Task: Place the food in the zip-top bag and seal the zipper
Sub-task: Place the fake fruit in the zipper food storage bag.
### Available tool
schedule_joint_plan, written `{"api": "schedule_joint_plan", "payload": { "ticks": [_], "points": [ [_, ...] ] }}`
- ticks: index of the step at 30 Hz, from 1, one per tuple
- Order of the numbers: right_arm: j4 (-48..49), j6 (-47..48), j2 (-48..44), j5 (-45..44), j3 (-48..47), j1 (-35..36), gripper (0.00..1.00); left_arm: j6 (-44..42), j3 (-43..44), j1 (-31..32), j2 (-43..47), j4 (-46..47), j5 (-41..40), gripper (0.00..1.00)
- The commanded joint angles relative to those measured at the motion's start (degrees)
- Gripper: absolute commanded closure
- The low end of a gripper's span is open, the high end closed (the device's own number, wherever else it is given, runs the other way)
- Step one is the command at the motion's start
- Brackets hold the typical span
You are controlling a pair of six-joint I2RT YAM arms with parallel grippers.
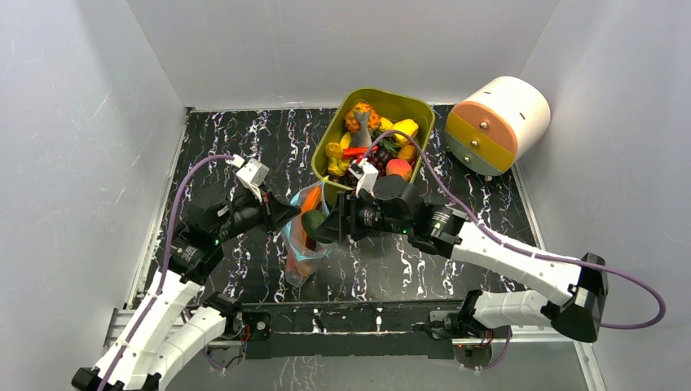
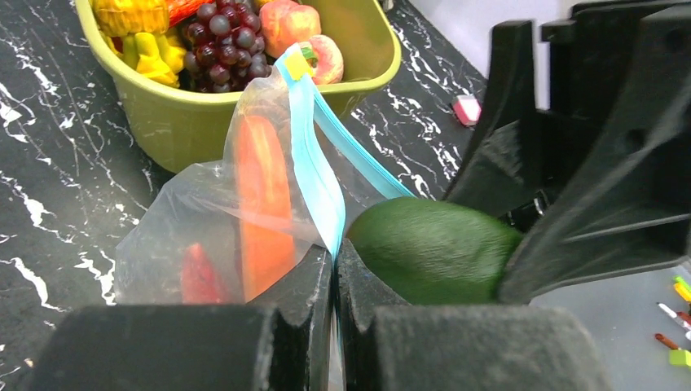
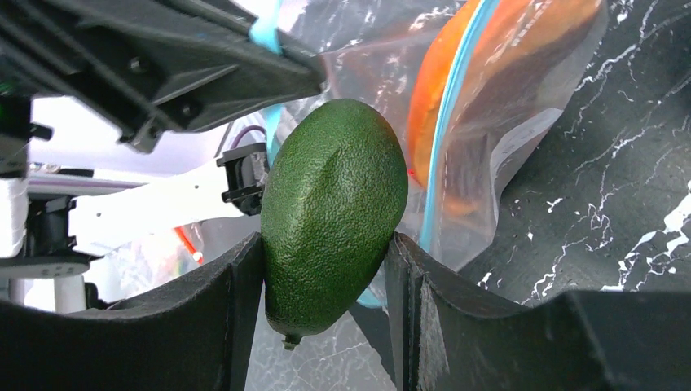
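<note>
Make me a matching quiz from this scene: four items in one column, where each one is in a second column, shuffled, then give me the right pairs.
Column one:
1. avocado
2. zipper
3. grapes
4. orange piece

Column two:
A. in the olive tub
B. inside the zip-top bag
C. pinched in the left end effector
D. gripped by the right end effector

Pairs: 1-D, 2-C, 3-A, 4-B.

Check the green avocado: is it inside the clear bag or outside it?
Outside. The right gripper holds the avocado at the mouth of the bag; no plastic covers it.
</note>
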State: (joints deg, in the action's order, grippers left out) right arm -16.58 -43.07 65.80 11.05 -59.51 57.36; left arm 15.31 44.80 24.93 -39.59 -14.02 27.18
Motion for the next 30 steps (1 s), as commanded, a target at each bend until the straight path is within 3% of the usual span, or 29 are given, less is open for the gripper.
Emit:
{"api": "schedule_joint_plan", "payload": {
  "ticks": [1,11,21,30],
  "points": [
    [-2.7,-2.1,2.1,-5.4,-5.3,0.9,0.68,3.0,2.2,-0.1,1.5,3.5,3.3,1.00],
    [-8.6,-2.3,5.8,-10.1,-9.5,1.5,0.50,3.3,1.6,-0.1,1.4,4.7,4.2,1.00],
    [-12.2,-1.6,7.2,-13.0,-10.9,1.6,0.50,5.2,0.6,-0.1,2.6,7.1,5.1,1.00],
    [-12.8,-0.9,8.1,-13.1,-12.7,1.6,0.40,5.4,0.2,-0.1,2.9,7.6,5.3,1.00]
  ]
}}
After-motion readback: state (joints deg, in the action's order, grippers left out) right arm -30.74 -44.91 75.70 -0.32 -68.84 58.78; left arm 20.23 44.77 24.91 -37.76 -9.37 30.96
